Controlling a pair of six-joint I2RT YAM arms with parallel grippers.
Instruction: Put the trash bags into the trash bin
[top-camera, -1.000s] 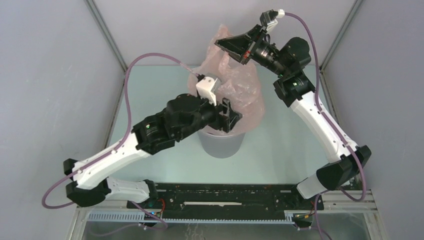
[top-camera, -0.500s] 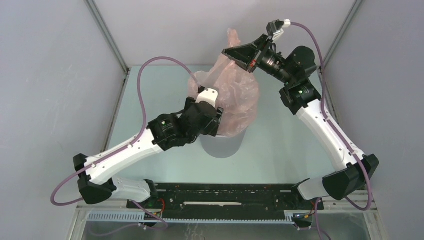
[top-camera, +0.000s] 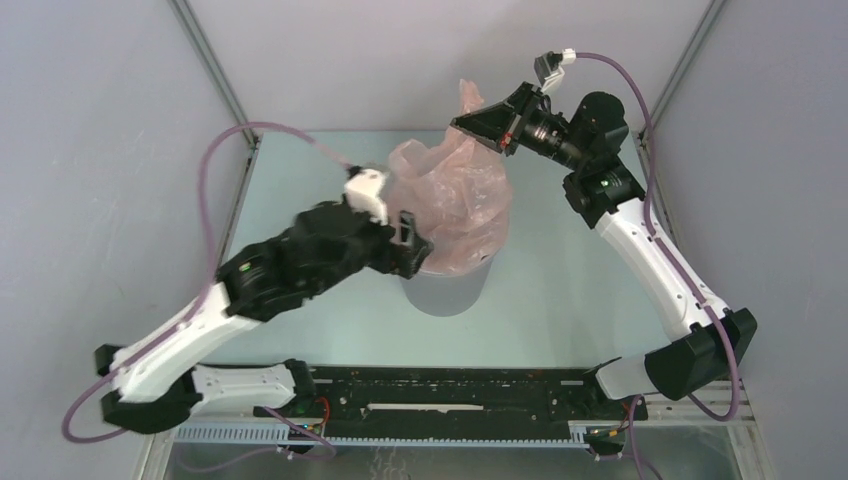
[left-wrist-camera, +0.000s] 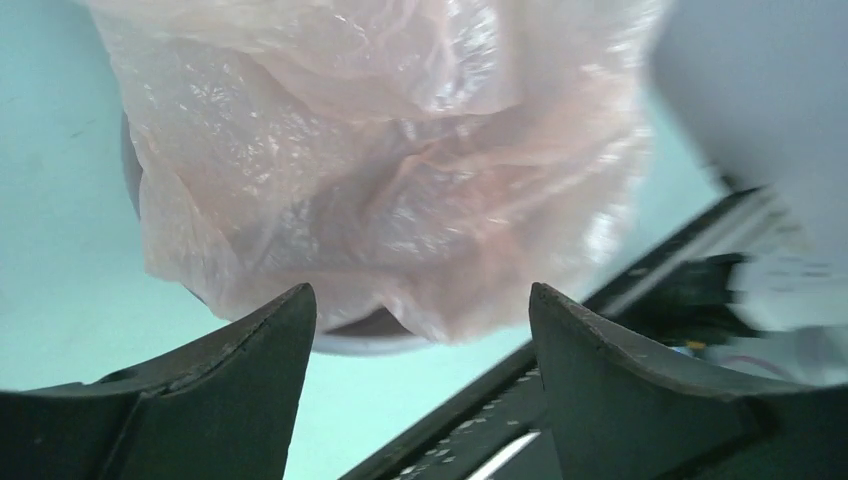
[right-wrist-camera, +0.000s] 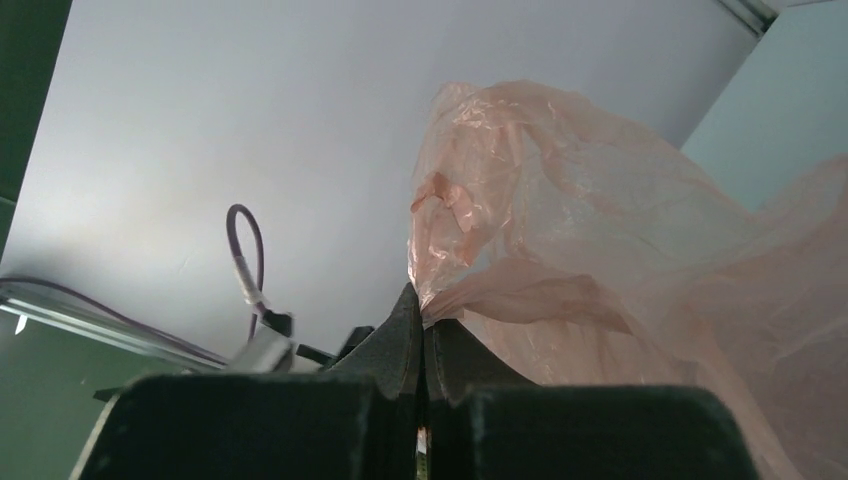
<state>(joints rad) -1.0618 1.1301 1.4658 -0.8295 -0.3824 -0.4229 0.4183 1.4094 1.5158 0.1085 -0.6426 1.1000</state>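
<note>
Pink film bag (top-camera: 455, 205) drapes over grey bin (top-camera: 445, 290) mouth, mid-surface. At bag's 12 o'clock, right tool (right-wrist-camera: 422, 318) is clenched on top fold so film hangs tall. At 9, left tool (left-wrist-camera: 420, 300) is released, prob. to stuff sides in.

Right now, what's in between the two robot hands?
The pink trash bag puffs up between the open left gripper and the right gripper, which pinches the bag's top. The top view shows this best.

The pink bag (top-camera: 460, 200) drapes over the grey bin (top-camera: 445, 292), covering its mouth
</note>
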